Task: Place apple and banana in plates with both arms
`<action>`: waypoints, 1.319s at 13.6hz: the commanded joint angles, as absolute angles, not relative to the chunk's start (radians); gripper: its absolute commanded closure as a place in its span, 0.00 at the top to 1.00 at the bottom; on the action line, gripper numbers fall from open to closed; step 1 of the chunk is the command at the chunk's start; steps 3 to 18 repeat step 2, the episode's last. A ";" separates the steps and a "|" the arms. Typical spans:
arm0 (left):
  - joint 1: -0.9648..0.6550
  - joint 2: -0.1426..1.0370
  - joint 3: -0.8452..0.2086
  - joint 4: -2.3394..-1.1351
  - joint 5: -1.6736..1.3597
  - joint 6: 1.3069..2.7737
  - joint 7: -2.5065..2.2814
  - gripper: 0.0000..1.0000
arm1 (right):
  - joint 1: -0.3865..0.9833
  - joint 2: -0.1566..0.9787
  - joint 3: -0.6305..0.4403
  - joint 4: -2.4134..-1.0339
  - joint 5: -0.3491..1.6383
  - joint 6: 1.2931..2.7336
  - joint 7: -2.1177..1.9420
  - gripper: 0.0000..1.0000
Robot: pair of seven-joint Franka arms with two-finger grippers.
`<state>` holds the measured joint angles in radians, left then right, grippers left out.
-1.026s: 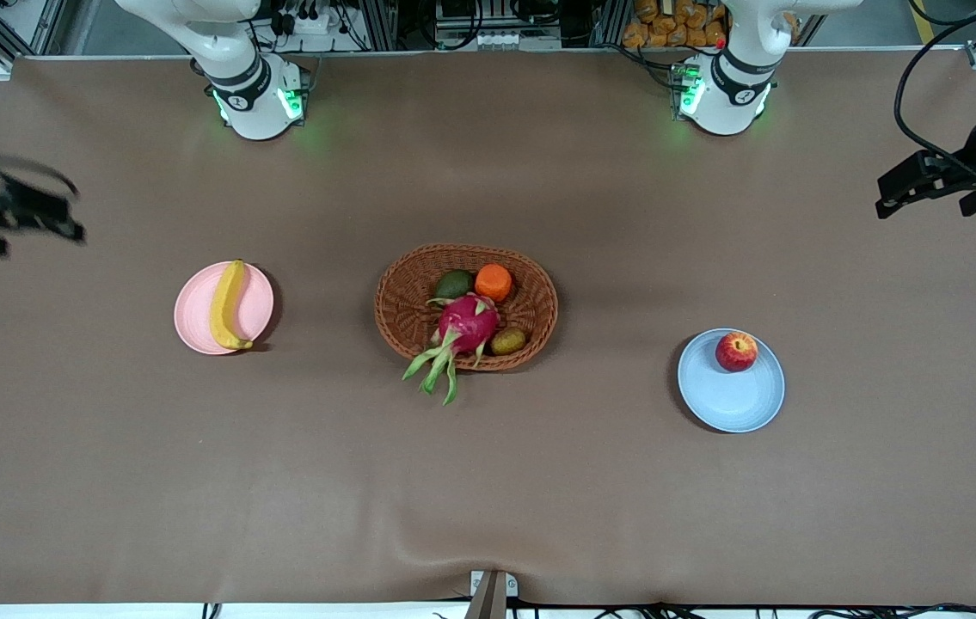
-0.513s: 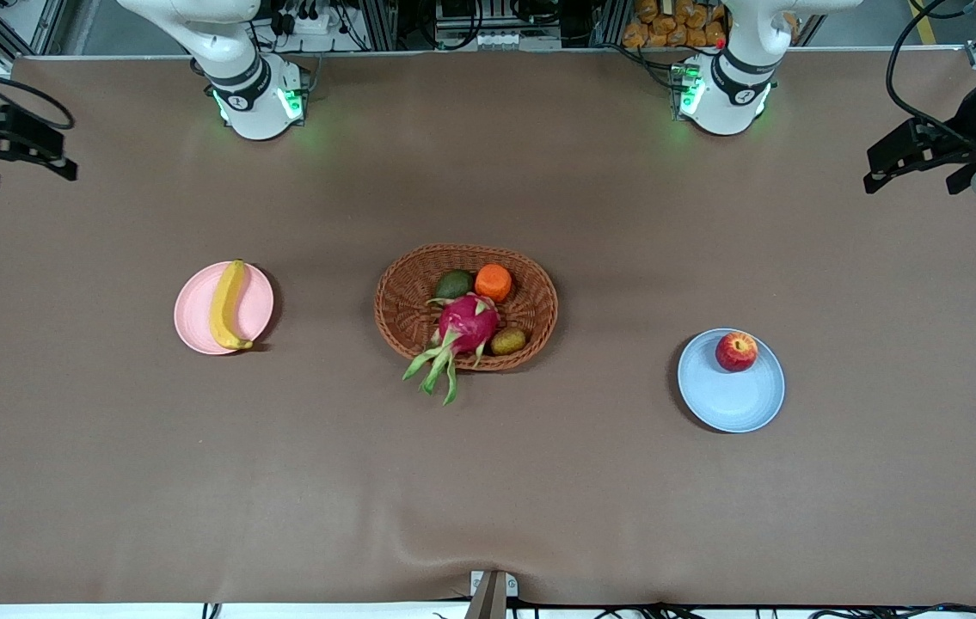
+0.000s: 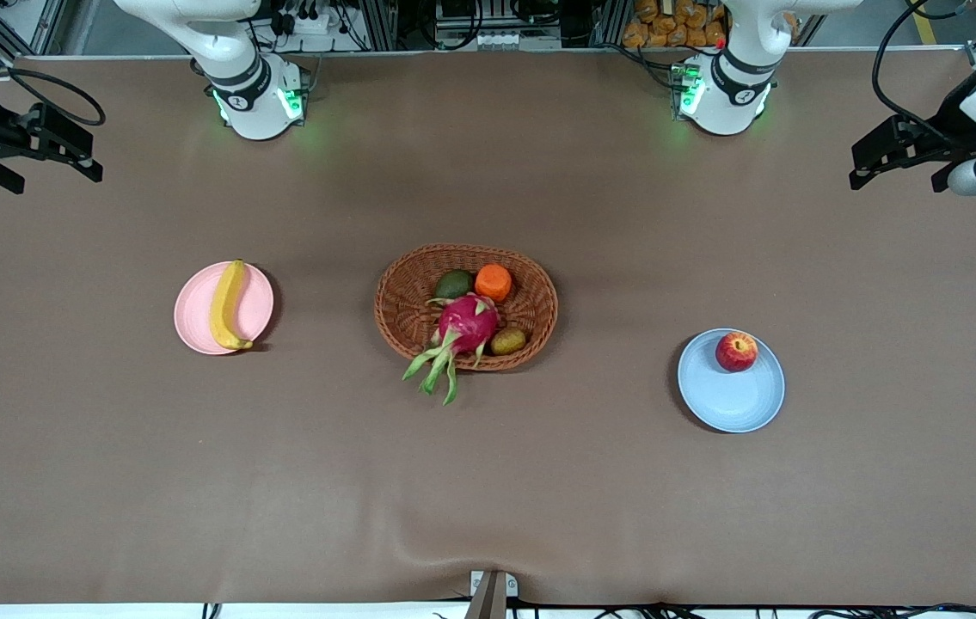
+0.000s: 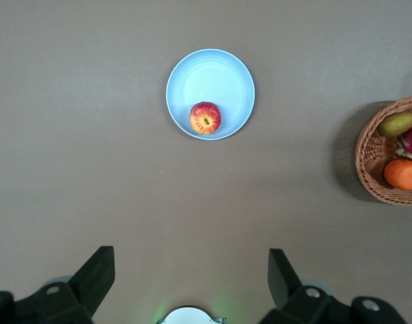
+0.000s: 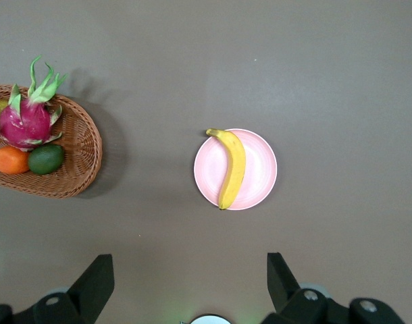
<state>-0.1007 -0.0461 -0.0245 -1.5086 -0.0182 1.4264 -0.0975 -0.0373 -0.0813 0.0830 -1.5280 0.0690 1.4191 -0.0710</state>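
1. At the middle of the brown surface (image 3: 539,481) sits the woven basket (image 3: 402,309), the landmark for everything else.
2. In the basket lie a dragon fruit (image 3: 467,323), an orange (image 3: 494,282), a green fruit (image 3: 454,284) and a small brownish fruit (image 3: 507,341); the dragon fruit's green leaves hang over the rim on the side nearer the front camera.
3. Toward the right arm's end from the basket, well apart from it, lies the pink plate (image 3: 257,311) with the banana (image 3: 226,304) on it, one dark tip at the plate's rim nearer the camera.
4. Toward the left arm's end from the basket, and somewhat nearer the camera, lies the blue plate (image 3: 733,400); the apple (image 3: 736,352) rests in it close to the rim that faces the arms' bases.
5. The right end effector (image 3: 49,155) hangs high over the right arm's end of the surface, well apart from the basket, fingers spread wide and holding nothing.
6. The left end effector (image 3: 896,159) hangs high over the left arm's end of the surface, likewise spread wide and empty.
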 commanded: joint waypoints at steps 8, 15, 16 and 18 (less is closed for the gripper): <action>-0.095 -0.052 -0.025 -1.508 -0.020 1.419 -0.101 1.00 | 0.006 -0.064 0.071 -1.502 0.045 1.420 -0.066 1.00; -0.095 -0.052 -0.025 -1.508 -0.020 1.419 -0.101 1.00 | 0.006 -0.064 0.071 -1.502 0.045 1.420 -0.066 1.00; -0.095 -0.052 -0.025 -1.508 -0.020 1.419 -0.101 1.00 | 0.006 -0.064 0.071 -1.502 0.045 1.420 -0.066 1.00; -0.095 -0.052 -0.025 -1.508 -0.020 1.419 -0.101 1.00 | 0.006 -0.064 0.071 -1.502 0.045 1.420 -0.066 1.00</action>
